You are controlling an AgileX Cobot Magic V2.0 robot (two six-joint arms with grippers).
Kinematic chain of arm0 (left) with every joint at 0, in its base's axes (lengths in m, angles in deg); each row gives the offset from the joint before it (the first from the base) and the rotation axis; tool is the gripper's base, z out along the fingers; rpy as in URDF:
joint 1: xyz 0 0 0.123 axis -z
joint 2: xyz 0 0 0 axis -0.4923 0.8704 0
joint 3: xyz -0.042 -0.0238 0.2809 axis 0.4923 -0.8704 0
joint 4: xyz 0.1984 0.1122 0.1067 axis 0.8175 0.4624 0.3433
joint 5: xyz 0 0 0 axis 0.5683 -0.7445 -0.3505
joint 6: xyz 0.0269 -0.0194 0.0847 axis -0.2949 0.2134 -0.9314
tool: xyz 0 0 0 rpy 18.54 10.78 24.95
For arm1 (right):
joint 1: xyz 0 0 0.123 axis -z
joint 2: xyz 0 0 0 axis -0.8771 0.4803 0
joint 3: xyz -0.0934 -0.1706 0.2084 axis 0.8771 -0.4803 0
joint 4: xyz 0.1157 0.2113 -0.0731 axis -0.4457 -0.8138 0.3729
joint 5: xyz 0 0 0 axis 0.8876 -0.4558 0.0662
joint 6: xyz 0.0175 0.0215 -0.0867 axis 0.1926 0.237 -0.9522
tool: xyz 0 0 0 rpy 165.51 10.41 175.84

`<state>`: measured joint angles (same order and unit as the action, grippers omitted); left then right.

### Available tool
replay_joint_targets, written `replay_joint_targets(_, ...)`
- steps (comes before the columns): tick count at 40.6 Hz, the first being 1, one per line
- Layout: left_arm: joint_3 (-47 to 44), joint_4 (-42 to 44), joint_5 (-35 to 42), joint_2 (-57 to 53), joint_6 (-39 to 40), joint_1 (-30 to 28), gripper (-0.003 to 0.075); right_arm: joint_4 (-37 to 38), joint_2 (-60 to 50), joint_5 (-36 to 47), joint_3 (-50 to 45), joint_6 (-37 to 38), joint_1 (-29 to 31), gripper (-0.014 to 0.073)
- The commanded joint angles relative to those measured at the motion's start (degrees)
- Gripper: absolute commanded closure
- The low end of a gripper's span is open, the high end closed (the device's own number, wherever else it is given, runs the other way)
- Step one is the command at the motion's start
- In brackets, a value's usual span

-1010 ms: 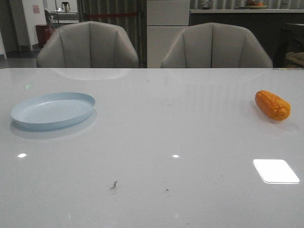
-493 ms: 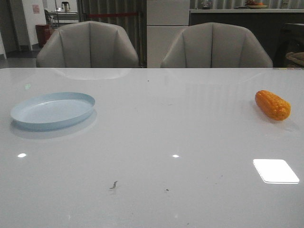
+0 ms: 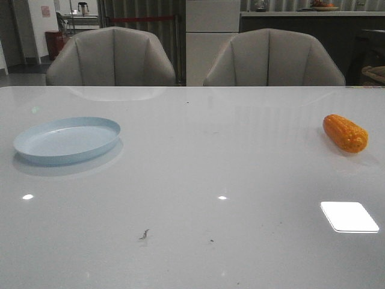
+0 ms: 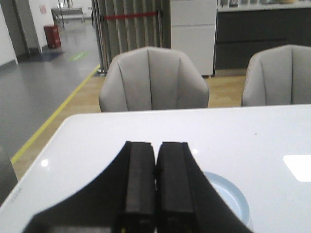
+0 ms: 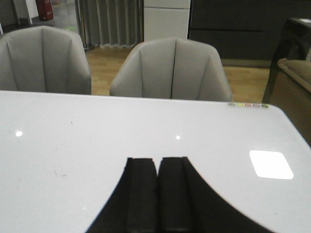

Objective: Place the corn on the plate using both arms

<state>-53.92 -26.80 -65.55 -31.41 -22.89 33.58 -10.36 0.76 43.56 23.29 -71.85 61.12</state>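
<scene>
The orange-yellow corn (image 3: 345, 133) lies on the white table at the far right in the front view. The pale-blue plate (image 3: 66, 139) sits at the left, with nothing on it. Neither arm shows in the front view. In the left wrist view my left gripper (image 4: 155, 148) is shut and empty above the table, and part of the plate's rim (image 4: 233, 194) shows just beyond its right finger. In the right wrist view my right gripper (image 5: 158, 162) is shut and empty over bare table. The corn is out of that view.
Two grey chairs (image 3: 111, 57) (image 3: 274, 57) stand behind the table's far edge. A bright light reflection (image 3: 349, 217) lies on the glossy table at the front right. Small dark specks (image 3: 144, 233) mark the table near the front.
</scene>
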Motion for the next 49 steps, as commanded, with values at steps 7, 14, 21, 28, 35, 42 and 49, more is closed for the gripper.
replay_joint_targets(7, 2.7, -3.1, 7.8, 13.2, 0.6, -0.1, 0.0590, 0.5, 8.5, 5.0, 2.3, -0.3, -0.1, 0.0506)
replay_joint_targets(14, 4.0, -4.5, 7.3, 18.5, 0.6, -0.1, 0.0336, 0.5, 13.0, 5.3, 2.3, -0.3, -0.1, 0.0207)
replay_joint_targets(21, 4.1, -5.2, 7.3, 20.7, 0.6, -0.1, 0.0237, 0.5, 16.0, 8.3, 2.3, -0.3, -0.1, 0.0137)
replay_joint_targets(28, 6.3, -5.3, 5.6, 21.3, 0.6, -0.1, 0.0238, 0.5, 17.4, 12.3, 2.3, -0.3, -0.1, 0.0137)
replay_joint_targets(35, 18.8, -5.3, -5.2, 27.0, 0.6, -1.5, 0.0238, 0.5, 17.9, 13.7, 2.3, -0.3, -0.1, 0.0137)
replay_joint_targets(42, 36.0, -5.6, -18.2, 37.8, 0.6, -4.9, 0.0238, 0.5, 17.9, 13.7, 2.3, -0.3, -0.1, 0.0137)
replay_joint_targets(49, 52.4, -6.8, -32.4, 50.9, 0.6, -5.9, 0.0238, 0.5, 17.9, 13.7, 2.3, -0.3, -0.1, 0.0137)
